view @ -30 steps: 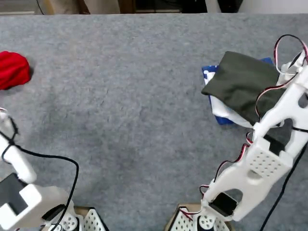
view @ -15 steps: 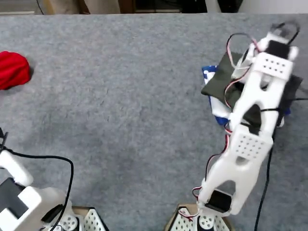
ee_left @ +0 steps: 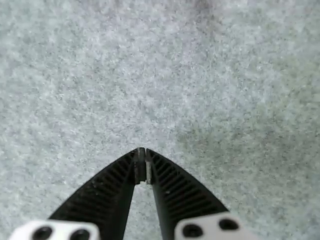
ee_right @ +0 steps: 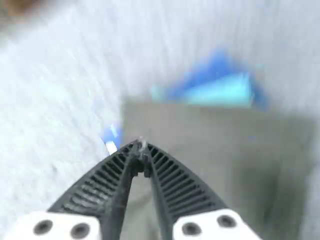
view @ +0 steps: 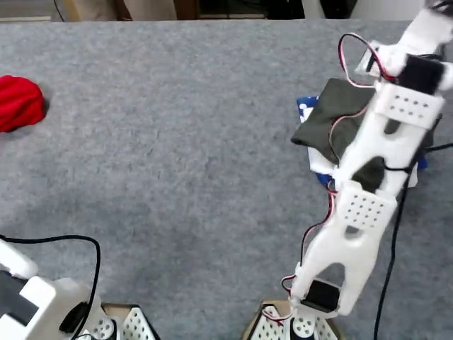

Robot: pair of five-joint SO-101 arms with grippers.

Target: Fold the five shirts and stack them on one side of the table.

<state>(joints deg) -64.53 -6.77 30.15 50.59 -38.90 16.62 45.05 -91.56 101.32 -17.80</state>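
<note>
Right arm (view: 368, 212) has reached farther across the stack and now stretches toward the far right corner. The left arm (view: 35, 304) has drawn back to the near left corner. The dark shirt on the stack has shifted slightly to the left; the red shirt (view: 18, 103) has not.

Right fingers (ee_right: 141, 150) are pressed tip to tip and hold nothing; they sit above the edge of the dark shirt (ee_right: 210, 145). Left fingers (ee_left: 141, 165) are likewise closed and empty, over bare tabletop (view: 177, 156).

The dark shirt lies folded on top of a white shirt (view: 322, 161) and a blue shirt (view: 304, 106) near the right edge. How many layers the stack holds cannot be determined. The red shirt lies crumpled at the left edge, well apart from the stack.

Assessment: the step in hand appears to be settling the top layer. Contact should be light and straight down, since sideways drag would likely slide the dark shirt off. The red shirt remains to be folded.

The surface is a grey, felt-like covering, likely grippy against cloth. Beyond the far edge runs a strip of brown and dark furniture, not identifiable.
</note>
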